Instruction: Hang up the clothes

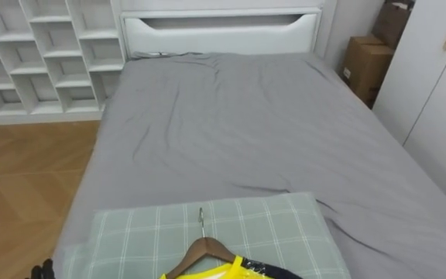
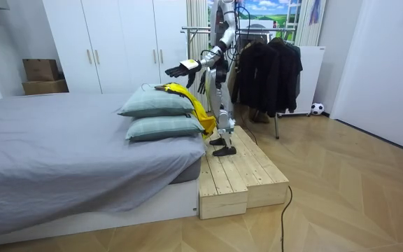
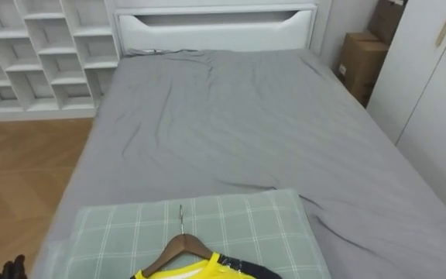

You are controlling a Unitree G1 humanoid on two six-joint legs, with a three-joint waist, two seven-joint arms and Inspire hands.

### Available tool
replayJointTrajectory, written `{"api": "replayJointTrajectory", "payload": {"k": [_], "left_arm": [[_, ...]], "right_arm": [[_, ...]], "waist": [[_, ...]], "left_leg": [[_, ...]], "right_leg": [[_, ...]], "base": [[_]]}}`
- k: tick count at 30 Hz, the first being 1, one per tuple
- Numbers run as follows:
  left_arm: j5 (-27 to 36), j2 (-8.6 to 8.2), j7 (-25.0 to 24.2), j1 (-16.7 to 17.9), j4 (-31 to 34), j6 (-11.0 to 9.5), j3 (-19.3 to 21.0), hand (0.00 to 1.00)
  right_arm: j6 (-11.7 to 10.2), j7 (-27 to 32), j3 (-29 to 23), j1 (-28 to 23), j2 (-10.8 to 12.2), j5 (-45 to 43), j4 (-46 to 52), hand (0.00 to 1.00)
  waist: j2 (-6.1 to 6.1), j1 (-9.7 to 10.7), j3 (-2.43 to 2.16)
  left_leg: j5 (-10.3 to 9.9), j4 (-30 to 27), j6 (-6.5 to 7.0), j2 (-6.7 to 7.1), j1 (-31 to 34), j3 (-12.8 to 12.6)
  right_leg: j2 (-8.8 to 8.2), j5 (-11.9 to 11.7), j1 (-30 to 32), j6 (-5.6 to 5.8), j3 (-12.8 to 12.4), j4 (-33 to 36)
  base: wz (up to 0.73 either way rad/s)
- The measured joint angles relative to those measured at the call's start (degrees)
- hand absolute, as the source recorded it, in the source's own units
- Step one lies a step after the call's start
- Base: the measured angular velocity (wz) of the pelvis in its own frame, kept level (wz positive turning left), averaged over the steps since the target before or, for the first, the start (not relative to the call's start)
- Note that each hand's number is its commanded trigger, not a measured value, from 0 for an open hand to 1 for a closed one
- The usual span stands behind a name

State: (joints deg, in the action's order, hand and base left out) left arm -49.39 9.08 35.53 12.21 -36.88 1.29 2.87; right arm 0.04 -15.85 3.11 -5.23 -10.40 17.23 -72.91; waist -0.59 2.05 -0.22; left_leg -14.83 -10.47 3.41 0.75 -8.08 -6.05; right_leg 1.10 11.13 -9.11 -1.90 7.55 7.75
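Eye views, left to right. White shelf unit (image 1: 45, 54) stood against the wall beside the bed. Dark tips of the left hand (image 1: 42, 270) showed at the lower left corner, clear of everything. A green checked pillow (image 1: 285, 225) lay across the near end of the grey bed (image 1: 238, 124). On it rested a wooden hanger (image 1: 201, 249) carrying the yellow garment (image 1: 207, 273), metal hook pointing toward the headboard. Cardboard boxes (image 1: 366, 66) and a white wardrobe (image 1: 432, 85) stood at far right.

Room view, left to right. A second pillow (image 2: 161, 128) lay under the first, and the garment draped over their near edge. The left hand reached out above the pillows, fingers straight and spread, holding nothing. The robot stood on a wooden platform (image 2: 233, 171) at the bed's end. A dark shape below that forearm was probably the right hand (image 2: 202, 82); its state could not be told. Behind the robot stood a clothes rack (image 2: 196, 29) hung with dark jackets (image 2: 271, 66).

Progress, judged: early. The garment was already on its hanger but not grasped. Left to do: take the hanger, turn to the rack, hook it on the rail.

Hidden or unclear: the garment's lower part was cut off by the eye views' bottom edge. Free space on the rail was hard to make out.
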Motion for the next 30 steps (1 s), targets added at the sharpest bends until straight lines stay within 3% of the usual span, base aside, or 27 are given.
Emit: {"api": "replayJointTrajectory", "payload": {"k": [7,23,30], "left_arm": [[-3.01,-0.02,0.00,-0.10,0.02,0.02,-2.08,0.00],[-4.10,-0.04,-0.06,-0.93,-1.75,0.09,-3.83,0.00],[-4.05,0.06,-0.23,-3.82,-2.57,0.06,-4.42,0.00]], "right_arm": [[-0.02,-0.09,0.07,0.02,-0.13,0.13,-0.07,0.00],[-0.02,0.12,0.16,0.31,-0.04,0.65,-0.09,0.00],[-0.52,1.86,0.30,-0.04,0.06,0.79,-0.05,0.00]], "waist": [[-0.59,0.78,-0.03],[-0.42,2.14,0.17],[-0.20,2.46,0.40]], "left_leg": [[0.01,-0.02,0.01,0.01,0.19,-0.19],[0.01,-0.07,0.00,0.00,0.34,0.02],[0.00,0.02,0.00,0.02,0.11,-0.54]], "right_leg": [[0.00,0.00,-0.02,0.00,-0.68,0.07],[-0.05,-0.01,0.00,0.00,-0.59,0.03],[0.11,-0.01,0.12,0.00,-1.42,0.01]], "base": [[-0.01],[0.01],[-0.05]]}}
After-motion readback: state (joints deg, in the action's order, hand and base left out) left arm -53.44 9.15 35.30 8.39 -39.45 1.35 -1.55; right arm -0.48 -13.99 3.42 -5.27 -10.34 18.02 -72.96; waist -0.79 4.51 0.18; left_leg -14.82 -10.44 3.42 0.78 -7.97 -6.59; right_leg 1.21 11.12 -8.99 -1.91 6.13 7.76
